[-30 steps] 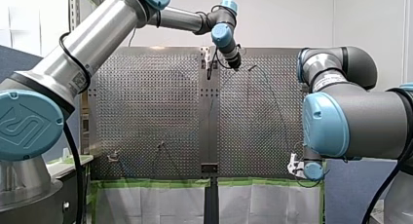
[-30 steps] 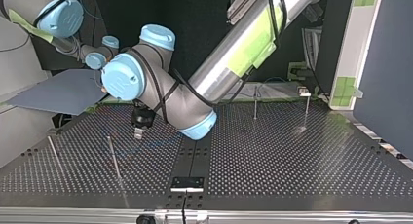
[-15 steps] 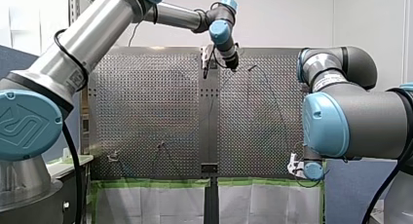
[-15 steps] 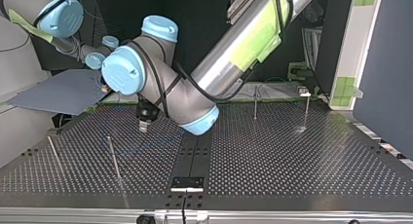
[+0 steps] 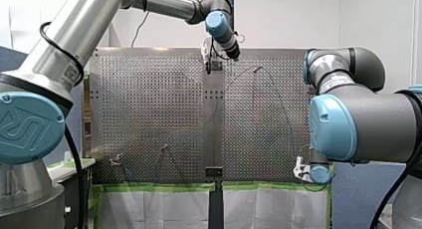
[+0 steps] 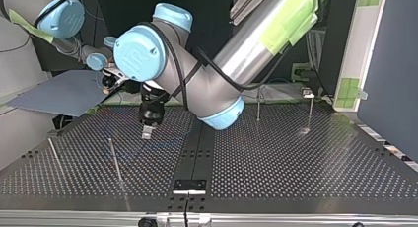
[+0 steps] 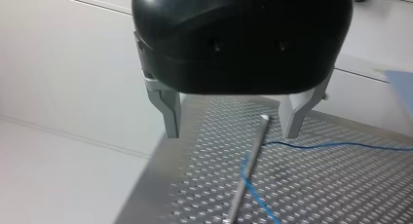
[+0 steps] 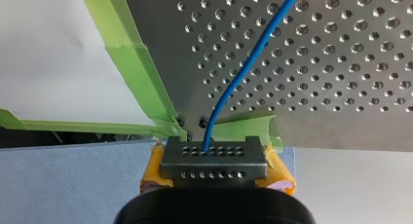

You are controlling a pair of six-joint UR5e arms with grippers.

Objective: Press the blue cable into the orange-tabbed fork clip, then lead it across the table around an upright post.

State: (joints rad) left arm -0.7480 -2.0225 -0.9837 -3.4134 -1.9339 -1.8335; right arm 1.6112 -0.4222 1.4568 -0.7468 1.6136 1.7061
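Observation:
The blue cable [image 8: 243, 73] leaves a perforated metal end block [image 8: 214, 158], and my right gripper [image 8: 214, 161] is shut on that block with its yellow pads [image 8: 153, 173], at the table's taped corner. My left gripper [image 7: 231, 129] is open with nothing between its metal fingers [image 7: 168, 112]. It hangs above the table [image 6: 296, 158], at the far middle in the front view [image 5: 213, 64]. Ahead of it an upright post [image 7: 248, 170] has the cable [image 7: 316, 146] bent around it. In the top view this gripper [image 6: 147, 133] is beside that post [image 6: 116, 160].
More thin posts stand at the top view's left [image 6: 54, 155] and far right [image 6: 258, 103]. A small clip fitting [image 6: 308, 93] sits beside the rightmost post; it is white. Green tape [image 8: 141, 83] lines the table's edge. A black strip [image 6: 197, 153] runs down the middle.
My left arm has lifted its open gripper off the table and swung it a little to the front view's left. The cable, the posts and my right arm have stayed put.

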